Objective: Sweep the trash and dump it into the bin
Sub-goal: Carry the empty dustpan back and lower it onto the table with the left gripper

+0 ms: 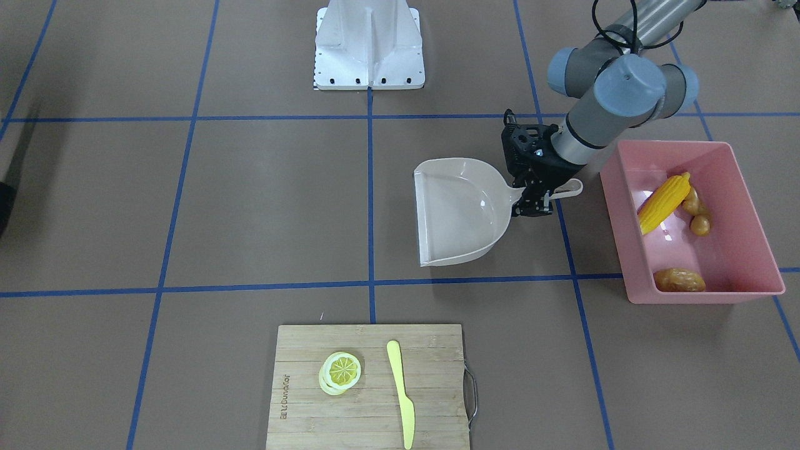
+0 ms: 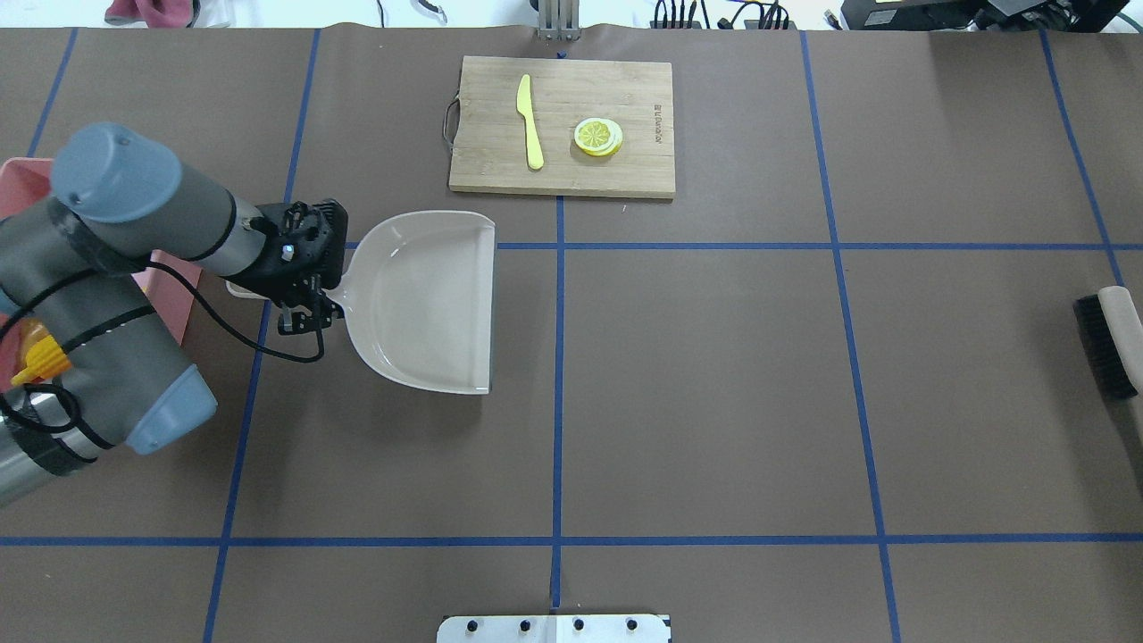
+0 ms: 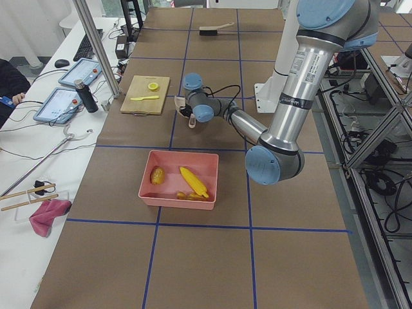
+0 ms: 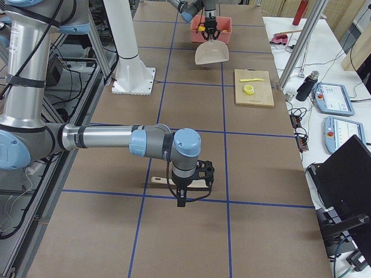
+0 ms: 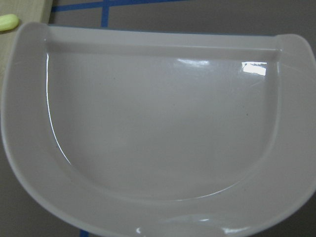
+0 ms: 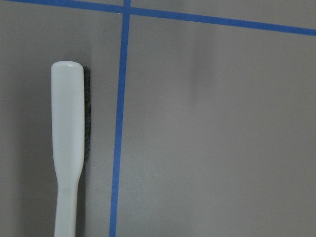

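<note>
Front view: left gripper point(image 1: 531, 201) jaws closed on handle of dustpan point(image 1: 459, 209). Bin point(image 1: 706, 292) at dustpan's 3 o'clock, holding corn point(image 1: 664, 203), ginger point(image 1: 695, 212), potato point(image 1: 679, 280).
Overhead: bin mostly hidden behind left arm point(image 2: 116, 232); brush point(image 2: 1107, 344) cut off at 3 o'clock edge.
Right-side view: right gripper point(image 4: 184, 191) over brush; jaw state cannot tell.

- The pink bin point(image 3: 174, 203) sits near, holding the corn cob point(image 3: 194, 181), potato point(image 3: 158, 175) and ginger root point(image 3: 188, 195).
- The left arm point(image 3: 283, 122) reaches beyond it; a pale bit of the dustpan point(image 3: 178, 102) shows at its wrist.
- Farther left, a cutting board point(image 3: 136, 104) bears a lemon slice point(image 3: 153, 86) and knife point(image 3: 145, 98).
</note>
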